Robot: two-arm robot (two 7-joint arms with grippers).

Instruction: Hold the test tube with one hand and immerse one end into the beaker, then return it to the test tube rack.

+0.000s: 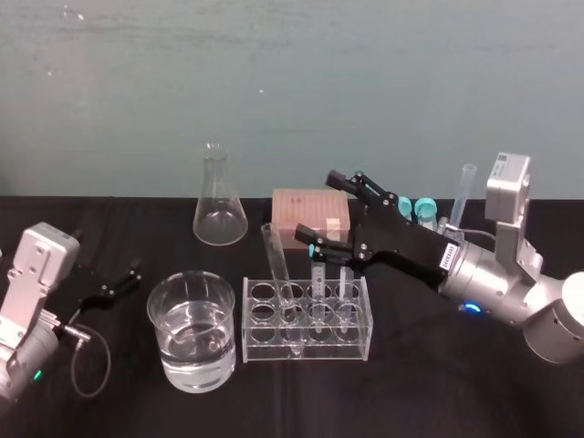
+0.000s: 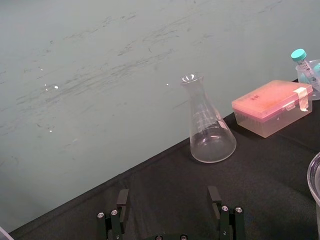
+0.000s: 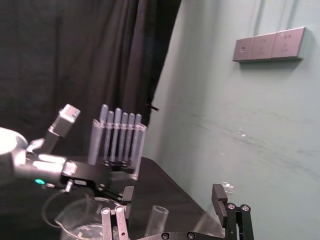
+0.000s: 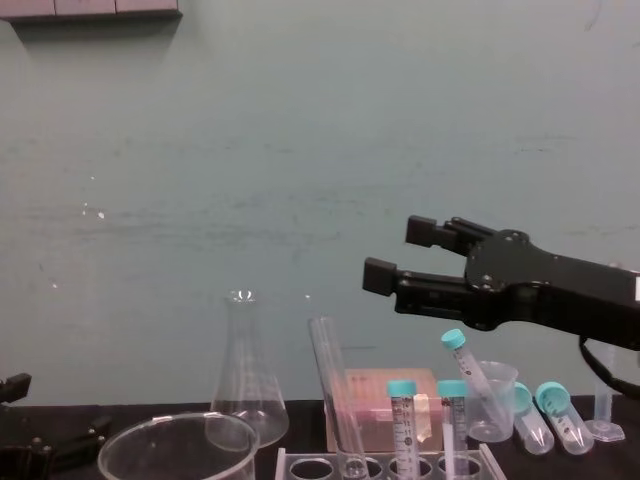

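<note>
The right hand [image 1: 318, 204] is black with two long fingers and a white label [image 1: 450, 255]. Its silver cylindrical arm [image 1: 497, 283] bears a glowing blue ring [image 1: 472, 307]. The left hand [image 1: 130, 276] is also black, with silver screws [image 2: 223, 208]. Its silver housing [image 1: 27, 301] carries a green light [image 1: 36, 373] and a thin looping cable [image 1: 91, 365].

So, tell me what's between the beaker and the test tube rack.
Nothing: in the head view only bare black cloth separates the beaker from the test tube rack. The right gripper hovers open above the rack.

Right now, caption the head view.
Right claw open above the rack, test tube leaning in it beside the beaker.
</note>
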